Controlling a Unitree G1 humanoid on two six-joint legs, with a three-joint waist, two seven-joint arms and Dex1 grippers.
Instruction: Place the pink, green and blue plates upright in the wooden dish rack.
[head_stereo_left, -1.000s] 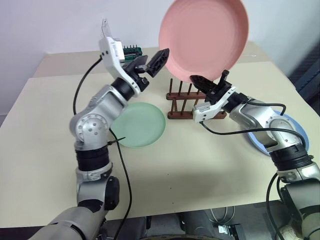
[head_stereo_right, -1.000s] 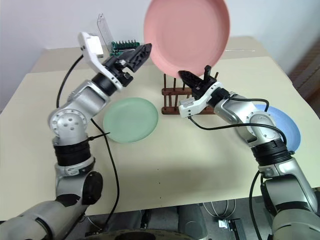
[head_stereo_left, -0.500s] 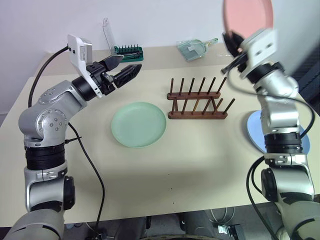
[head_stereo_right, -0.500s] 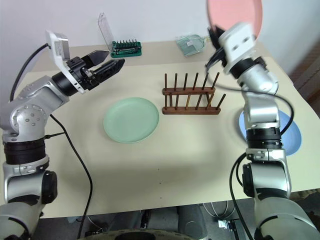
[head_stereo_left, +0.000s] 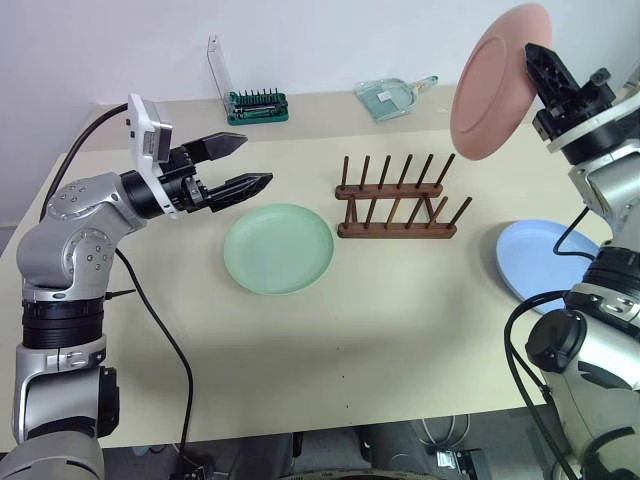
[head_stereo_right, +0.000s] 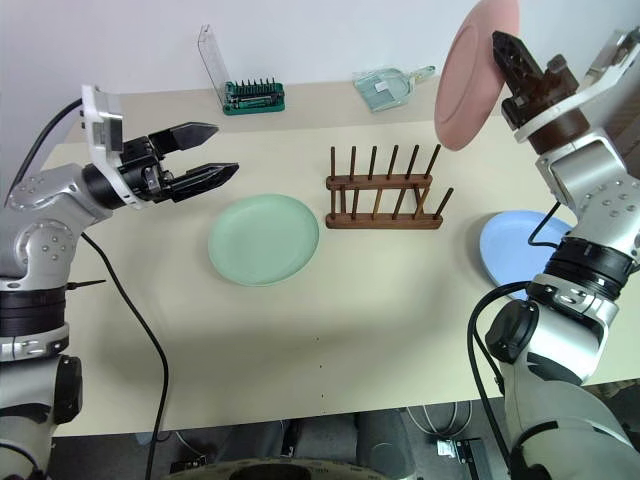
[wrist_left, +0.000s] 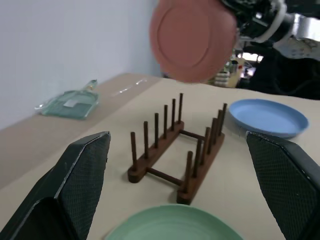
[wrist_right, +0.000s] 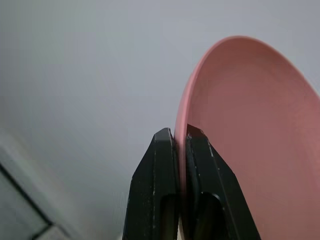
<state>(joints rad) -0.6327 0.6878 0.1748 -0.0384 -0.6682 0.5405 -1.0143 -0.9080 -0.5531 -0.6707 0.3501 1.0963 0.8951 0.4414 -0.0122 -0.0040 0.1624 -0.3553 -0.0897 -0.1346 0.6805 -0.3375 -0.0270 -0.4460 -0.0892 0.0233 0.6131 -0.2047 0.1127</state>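
The pink plate (head_stereo_left: 495, 85) hangs upright in the air, high and to the right of the wooden dish rack (head_stereo_left: 395, 200), with my right gripper (head_stereo_left: 540, 62) shut on its rim (wrist_right: 181, 145). No plate stands between the rack's pegs. The green plate (head_stereo_left: 278, 248) lies flat on the table left of the rack. Flat at the right edge lies the blue plate (head_stereo_left: 545, 262). My left gripper (head_stereo_left: 240, 165) hovers open above the table, left of the green plate, pointing toward the rack (wrist_left: 175, 150).
A green bit holder (head_stereo_left: 256, 103) with a raised clear lid stands at the back of the table. A clear scoop-like object (head_stereo_left: 392, 97) lies behind the rack. The table's front half (head_stereo_left: 330, 350) is bare.
My right arm swung the pink plate from over the rack up and to the right, rolling it edge-on. My left gripper drew back to the left, away from the plate, and stays open.
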